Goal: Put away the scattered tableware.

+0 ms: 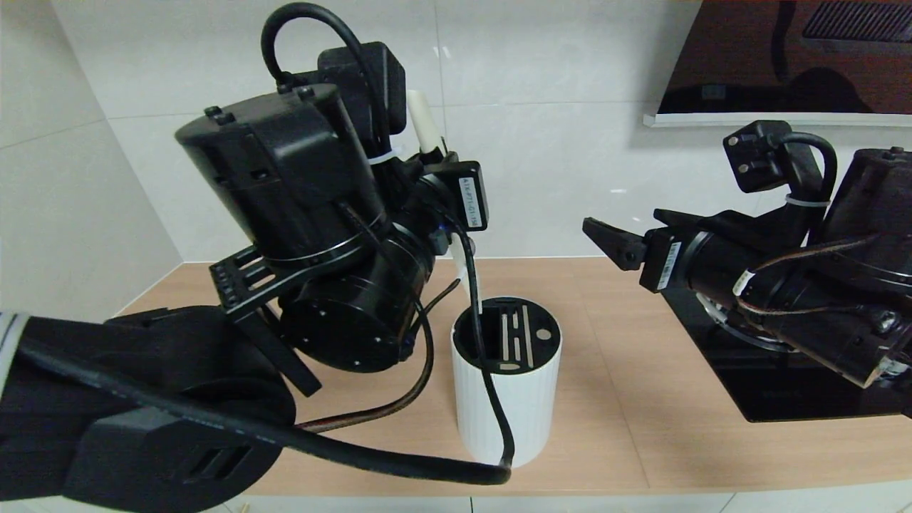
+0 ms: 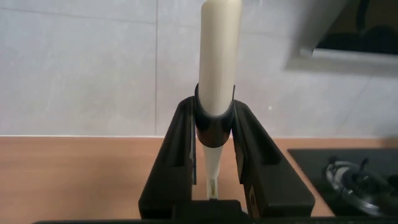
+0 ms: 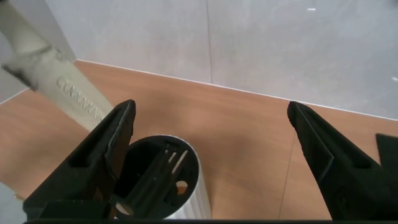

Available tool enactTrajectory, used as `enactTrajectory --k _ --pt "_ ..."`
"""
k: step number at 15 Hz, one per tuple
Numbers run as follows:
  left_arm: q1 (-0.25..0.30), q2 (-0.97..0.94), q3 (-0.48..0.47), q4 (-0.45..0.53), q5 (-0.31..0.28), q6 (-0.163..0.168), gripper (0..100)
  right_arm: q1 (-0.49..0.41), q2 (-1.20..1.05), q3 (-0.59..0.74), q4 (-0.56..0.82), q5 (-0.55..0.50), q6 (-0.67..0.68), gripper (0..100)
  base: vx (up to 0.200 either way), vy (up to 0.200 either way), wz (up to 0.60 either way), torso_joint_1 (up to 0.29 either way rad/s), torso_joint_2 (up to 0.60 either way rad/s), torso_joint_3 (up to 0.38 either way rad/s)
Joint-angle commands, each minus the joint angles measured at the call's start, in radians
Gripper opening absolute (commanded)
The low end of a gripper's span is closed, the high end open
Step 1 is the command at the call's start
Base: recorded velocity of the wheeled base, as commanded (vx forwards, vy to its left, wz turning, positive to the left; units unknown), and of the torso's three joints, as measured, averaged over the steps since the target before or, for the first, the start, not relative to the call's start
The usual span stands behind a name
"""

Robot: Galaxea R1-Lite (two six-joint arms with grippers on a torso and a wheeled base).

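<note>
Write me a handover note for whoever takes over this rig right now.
Left gripper: shut on the cream-handled utensil, held upright over the white holder.
Right gripper: open, holding nothing, off to the holder's side above the wooden counter.
Holder: upright on the counter, beside the black cooktop.
Done: utensil is in hand, its lower end at the holder's top opening; I cannot tell how far in.
Left: lower it into the holder and release.

The setting is a kitchen. A black glass gas hob (image 1: 755,388) is set in the light wooden countertop (image 1: 613,413). A dark glossy extractor hood (image 1: 748,57) hangs above the hob; white glossy wall tiles (image 1: 556,142) stand behind it.
</note>
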Motion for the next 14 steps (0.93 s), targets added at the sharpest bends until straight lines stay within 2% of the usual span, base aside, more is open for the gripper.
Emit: enactTrajectory --k 1,14 --pt "-0.010 0.015 0.002 0.000 0.001 0.000 0 0.000 0.008 0.000 -0.001 0.001 0.000 100 0.000 0.000 0.00 0.000 0.00 0.000" --pt "-0.031 0.137 0.007 -0.006 0.007 -0.011 0 0.000 0.008 0.006 0.000 0.001 0.000 100 0.000 0.000 0.00 0.000 0.00 0.000"
